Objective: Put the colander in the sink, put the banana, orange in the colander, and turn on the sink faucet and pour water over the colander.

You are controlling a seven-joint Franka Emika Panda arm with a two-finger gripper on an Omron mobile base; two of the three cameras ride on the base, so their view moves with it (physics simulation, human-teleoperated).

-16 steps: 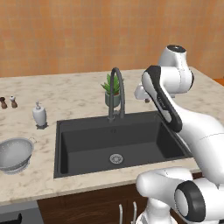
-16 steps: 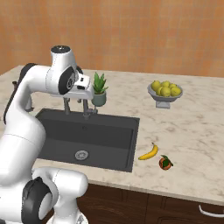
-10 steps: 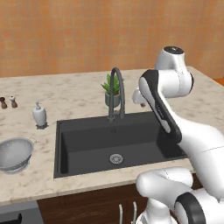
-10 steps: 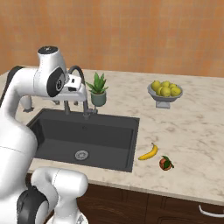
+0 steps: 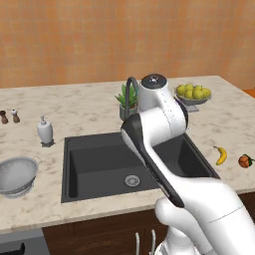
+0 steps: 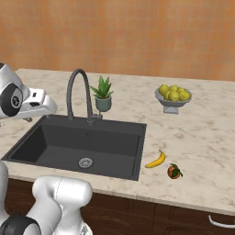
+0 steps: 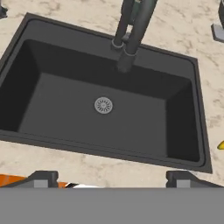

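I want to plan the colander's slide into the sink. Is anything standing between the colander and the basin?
Nothing visible does. The colander sits on the counter just left of the sink, with bare marble between them. The soap dispenser stands farther back, off that line. The basin itself holds only its drain.

Charcoal sink (image 5: pixel 94 164), silvery perforated colander (image 5: pixel 16 175), yellow banana (image 6: pixel 156 160), reddish-orange orange (image 6: pixel 173 171).

A home kitchen: a speckled beige stone counter (image 6: pixel 202 133) holds a dark charcoal sink (image 6: pixel 55 147) with a gooseneck faucet (image 6: pixel 77 92) under a warm orange-tan wall (image 6: pixel 137 36). Around it stand a potted plant (image 6: pixel 103 95), a fruit bowl (image 6: pixel 172 97), a soap dispenser (image 5: pixel 45 131), shakers (image 5: pixel 9 116) and a colander (image 5: pixel 17 174), with wooden cabinet fronts (image 6: pixel 174 219) below.
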